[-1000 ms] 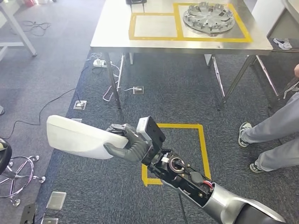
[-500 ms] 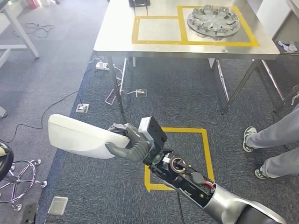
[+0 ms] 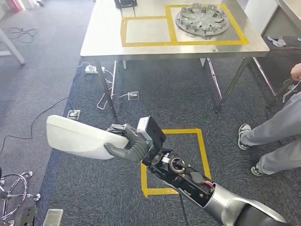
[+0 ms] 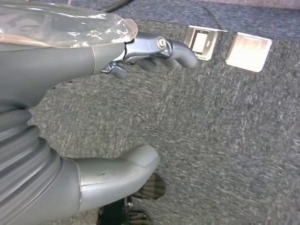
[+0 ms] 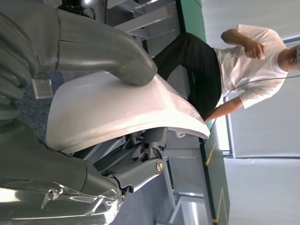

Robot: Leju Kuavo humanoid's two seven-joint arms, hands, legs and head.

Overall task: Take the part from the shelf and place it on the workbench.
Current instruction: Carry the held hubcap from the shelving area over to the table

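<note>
A long white moulded panel — the part — is held by the right hand, the thumb laid along one face and the darker fingers curled under the other, so that it is clamped near one end only. The rest of the part is carried out unsupported to the robot's left, above the grey carpet. The left hand is seen hanging over the carpet near two floor sockets; its fingers are apart and nothing is held in it.

The steel workbench stands well ahead, marked with yellow taped rectangles. A grey wheel cover is seen inside the right-hand rectangle, while the left-hand rectangle is bare and is judged the likely place for the part. A yellow square is taped on the floor beneath the arm.

Several risks can be judged from here. Since the part is gripped at one end, it could be levered out of the grasp by a jolt in walking. Its free end could be knocked against the bench edge or leg on the approach. A person's legs are seen close at the right — the arm could be swung towards them.
</note>
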